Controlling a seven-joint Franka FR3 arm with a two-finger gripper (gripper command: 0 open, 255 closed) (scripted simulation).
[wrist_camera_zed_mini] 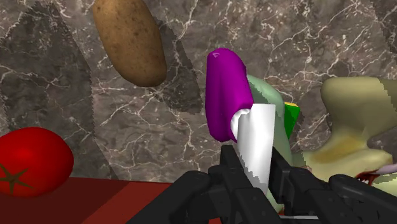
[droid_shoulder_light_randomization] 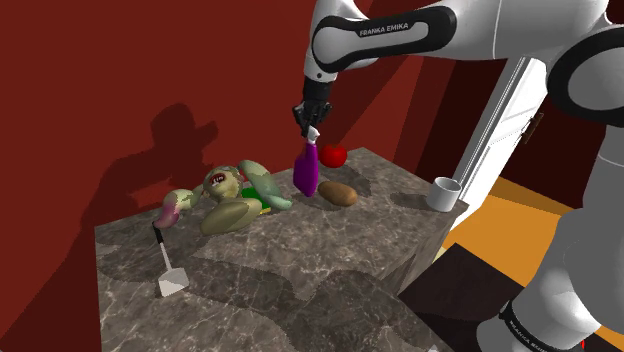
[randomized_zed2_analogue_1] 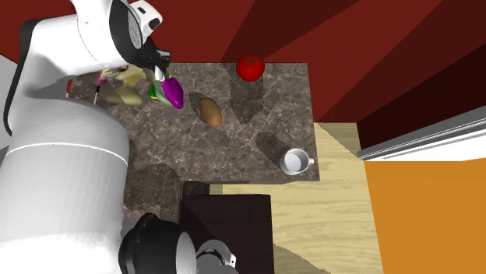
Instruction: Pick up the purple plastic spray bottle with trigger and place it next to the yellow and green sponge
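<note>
Plainly the black fingers [wrist_camera_zed_mini: 230, 170] pinch the purple plastic spray bottle [droid_shoulder_light_randomization: 307, 170] by its white trigger head [wrist_camera_zed_mini: 257, 143], upper centre of the shoulder view; likely light, stiff and slick, so that neck suits.

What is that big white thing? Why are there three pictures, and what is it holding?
The big white thing is a robot arm. At its end are black jaws that pinch like two fingers.

One picture looks down from beside the arm. One looks from high above the table. The third comes from a little camera on the robot's hand, so you see what the jaws see.

The jaws are shut on the white top of a purple spray bottle.

On the marble table lie a brown potato, a red tomato, a white mug, a floppy stuffed toy and a small white tool. Beside the toy, a bit of green sponge peeks out.
</note>
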